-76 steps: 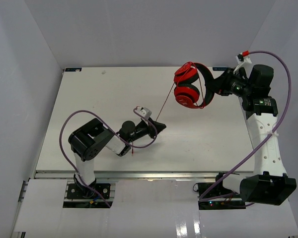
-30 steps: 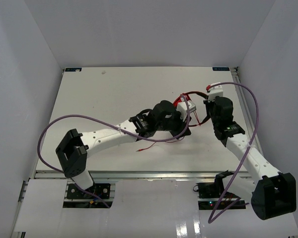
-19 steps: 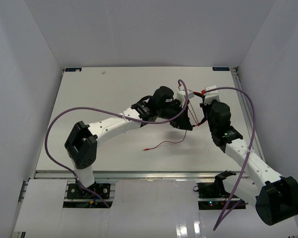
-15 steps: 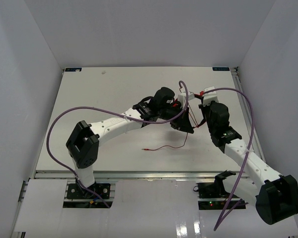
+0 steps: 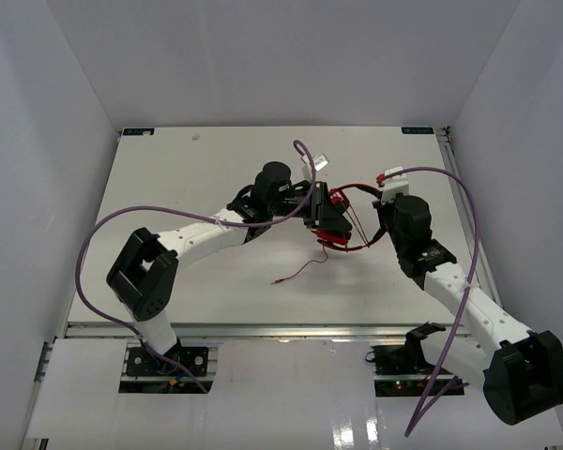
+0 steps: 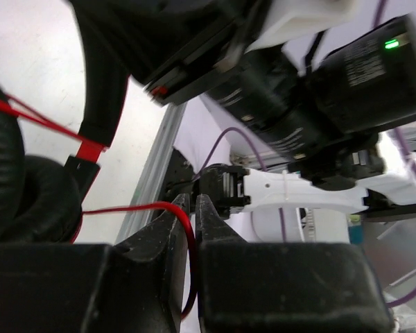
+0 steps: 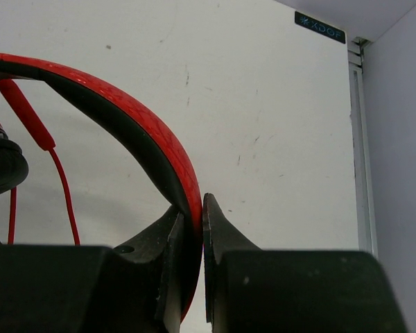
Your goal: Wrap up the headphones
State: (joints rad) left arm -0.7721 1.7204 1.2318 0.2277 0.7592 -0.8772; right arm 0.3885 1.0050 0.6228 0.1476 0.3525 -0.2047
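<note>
1. Headphones (image 5: pixel 337 199): right of centre above the table, between the two wrists. Mostly covered in the top view by the left arm's wrist, with only red flecks and the thin arc of the headband (image 5: pixel 355 247) showing.
2. Ear cups not visible whole anywhere. Just a black ear pad (image 6: pixel 14 201) cut off at the left edge of the left wrist view. Lifted off the table.
3. Left gripper (image 6: pixel 192 201): fingers nearly together, pinching the red cord (image 6: pixel 125 208) where it loops between them. Hard to pick out from above (image 5: pixel 324 220).
4. Right gripper (image 7: pixel 192 201): clamped on the red and black headband (image 7: pixel 125 118) near its crown.
5. Loose end of the cord (image 5: pixel 305 270) trailing toward the near edge, ending in a small plug (image 5: pixel 275 280) flat on the surface.
6. White table (image 5: pixel 169 187), lightly scuffed, boxed in by plain white walls. Metal rail (image 7: pixel 360 139) along its right edge, dark label (image 7: pixel 320 28) at the far right corner. Purple cables (image 5: pixel 103 234) looping off both arms.
7. Crown of the band toward the right arm, cup end toward the left gripper. Long axis roughly left to right across the table.
</note>
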